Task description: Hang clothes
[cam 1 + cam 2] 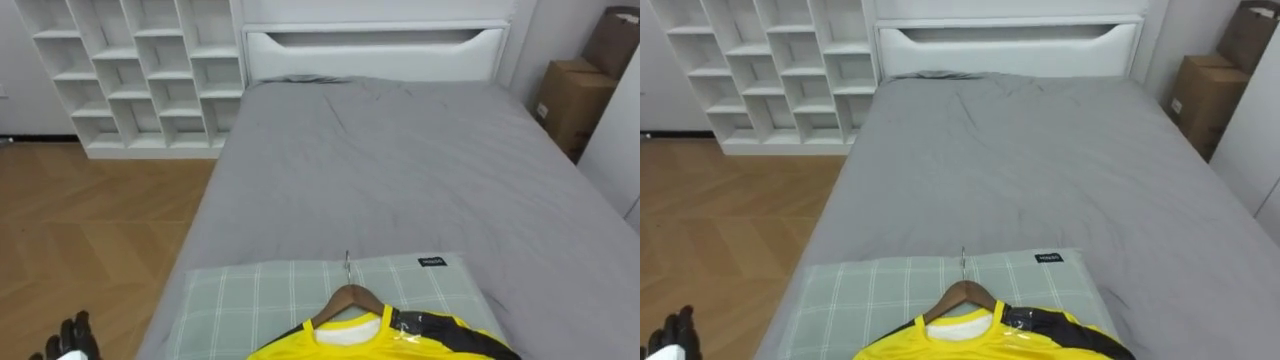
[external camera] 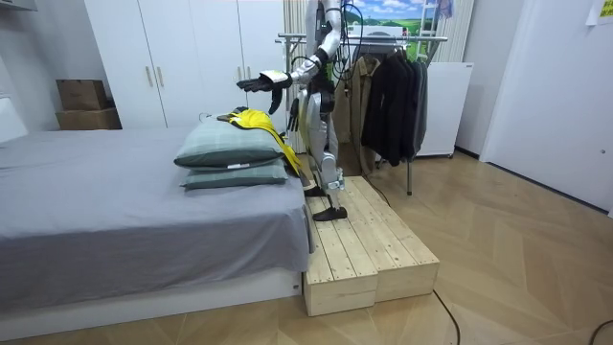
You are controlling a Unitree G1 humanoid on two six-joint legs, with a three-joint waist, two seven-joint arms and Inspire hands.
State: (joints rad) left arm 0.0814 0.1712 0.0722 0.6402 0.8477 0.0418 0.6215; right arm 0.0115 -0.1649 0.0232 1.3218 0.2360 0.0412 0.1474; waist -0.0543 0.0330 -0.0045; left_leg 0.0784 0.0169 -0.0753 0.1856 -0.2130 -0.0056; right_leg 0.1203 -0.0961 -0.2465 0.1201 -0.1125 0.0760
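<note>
A yellow shirt [image 1: 365, 343] with black trim lies on a wooden hanger [image 1: 348, 298], whose metal hook points up the bed. Both rest on a green checked pillow [image 1: 250, 295] at the near end of the grey bed [image 1: 400, 170]. My left hand [image 1: 70, 338] hangs in the air to the left of the pillow, beyond the bed's side, with its dark fingers relaxed and nothing in them. In the room view I stand on a wooden platform [image 2: 369, 240] at the bed's end, facing the bed, with that left hand [image 2: 257, 82] held out at chest height.
Behind me a clothes rack [image 2: 393, 38] holds dark garments [image 2: 393, 96]. White cube shelves [image 1: 140, 70] stand left of the headboard, and cardboard boxes [image 1: 570, 100] stand to the right. A second pillow [image 2: 235, 177] lies under the checked one.
</note>
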